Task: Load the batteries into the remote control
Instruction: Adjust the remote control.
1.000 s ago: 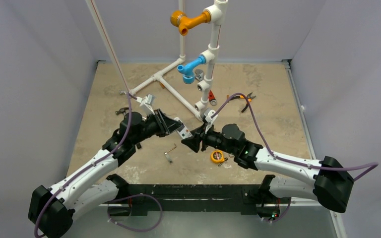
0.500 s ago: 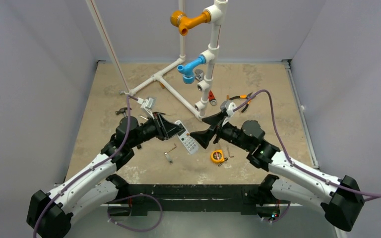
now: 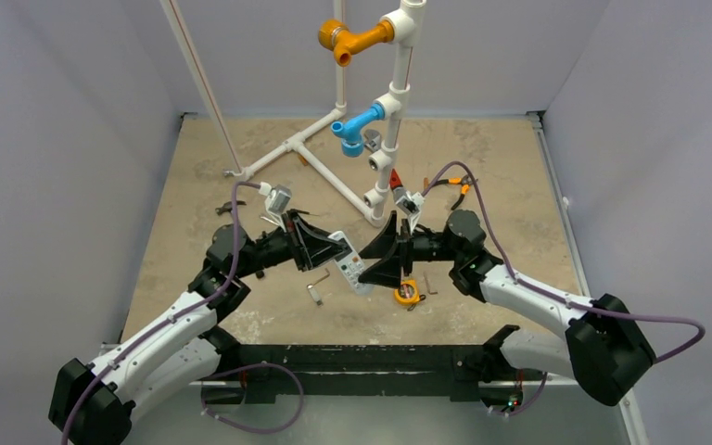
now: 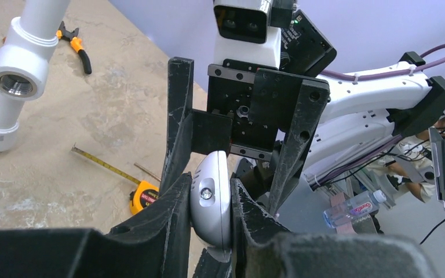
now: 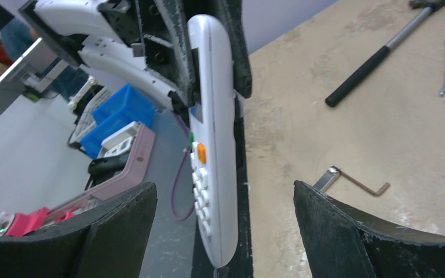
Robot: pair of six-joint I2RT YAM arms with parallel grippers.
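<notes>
Slim white plastic remote control (image 3: pixel 350 264), just left of the round yellow tape measure (image 3: pixel 407 292), clamped in my left gripper (image 3: pixel 323 248); my right gripper (image 3: pixel 380 257) faces it, jaws spread apart either side.

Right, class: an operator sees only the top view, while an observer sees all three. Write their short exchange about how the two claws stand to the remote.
Operator: From the top view, does the left claw really have the remote?
Observer: Yes. The left wrist view shows it shut on the remote's rounded end, pressing both faces.
Operator: Is the right claw touching it?
Observer: No. The right wrist view shows it open, its fingers wide of the remote with a gap on each side.
</notes>
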